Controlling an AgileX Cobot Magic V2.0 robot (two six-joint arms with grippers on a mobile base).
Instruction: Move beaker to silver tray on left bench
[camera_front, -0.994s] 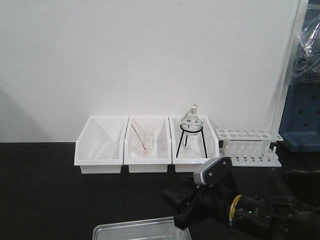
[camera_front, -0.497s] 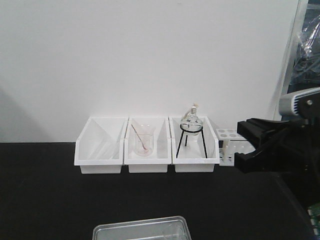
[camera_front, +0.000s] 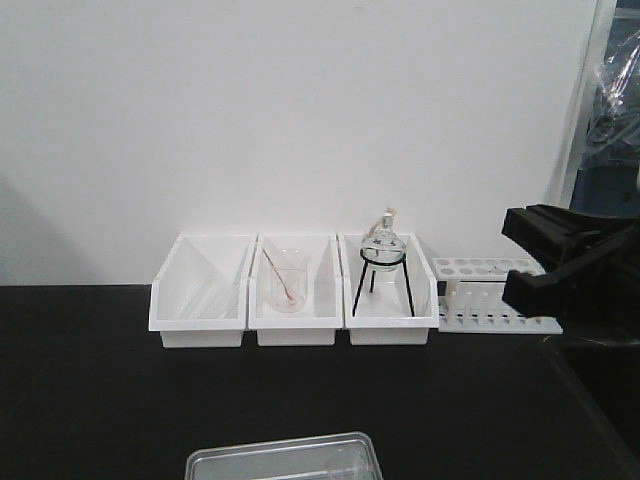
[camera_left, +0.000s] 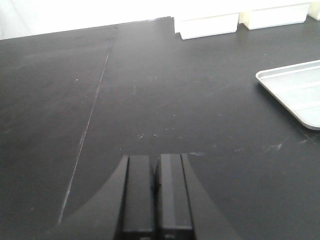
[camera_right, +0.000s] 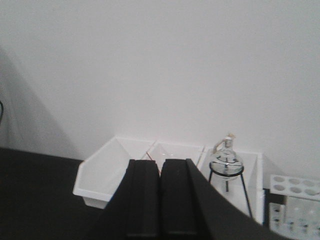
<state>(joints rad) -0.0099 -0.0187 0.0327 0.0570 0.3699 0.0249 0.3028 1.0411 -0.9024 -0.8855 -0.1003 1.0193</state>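
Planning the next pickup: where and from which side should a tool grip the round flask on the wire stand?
Probably the narrow neck of the flask, coming from above: it stands upright, its round belly sits in the ring of the wire stand, and the walls of the white bin flank it.

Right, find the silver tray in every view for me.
Front view: silver tray at the bottom edge, centre-left, on the black bench.
Left wrist view: its corner at the right edge.
Right wrist view: not in it.
Shared landmark: the white bins, also in both wrist views.

Bright, even light; soft shadow on white wall (camera_front: 300, 110); views slightly blurred.
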